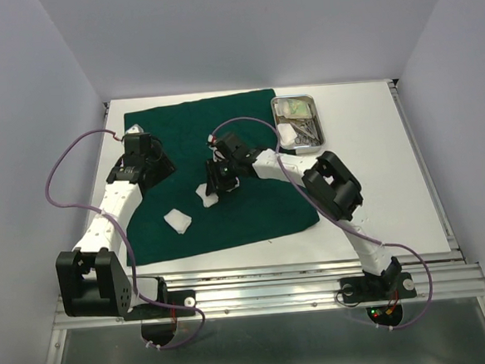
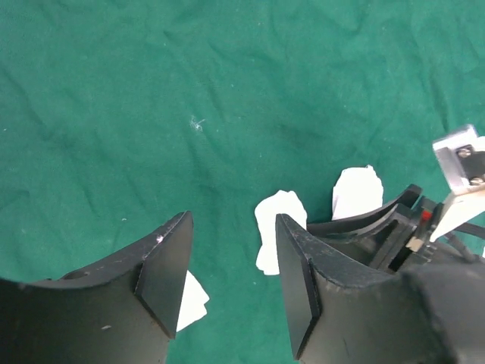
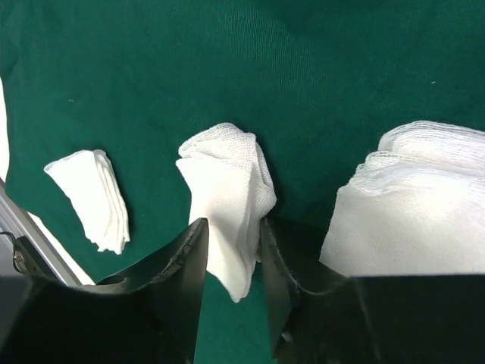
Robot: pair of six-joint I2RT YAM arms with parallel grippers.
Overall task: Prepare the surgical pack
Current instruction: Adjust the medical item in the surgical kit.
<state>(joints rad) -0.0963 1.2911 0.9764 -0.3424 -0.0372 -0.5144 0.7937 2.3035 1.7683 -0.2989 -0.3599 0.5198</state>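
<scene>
White gauze pad [image 3: 223,174] in right pincer [image 3: 231,231]; gauze stack [image 3: 424,205] just beside.

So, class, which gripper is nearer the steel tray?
Right. The right gripper, pinching a gauze pad on the drape, is left of the tray; the left gripper is farther left.

No legible text (anywhere visible)
</scene>
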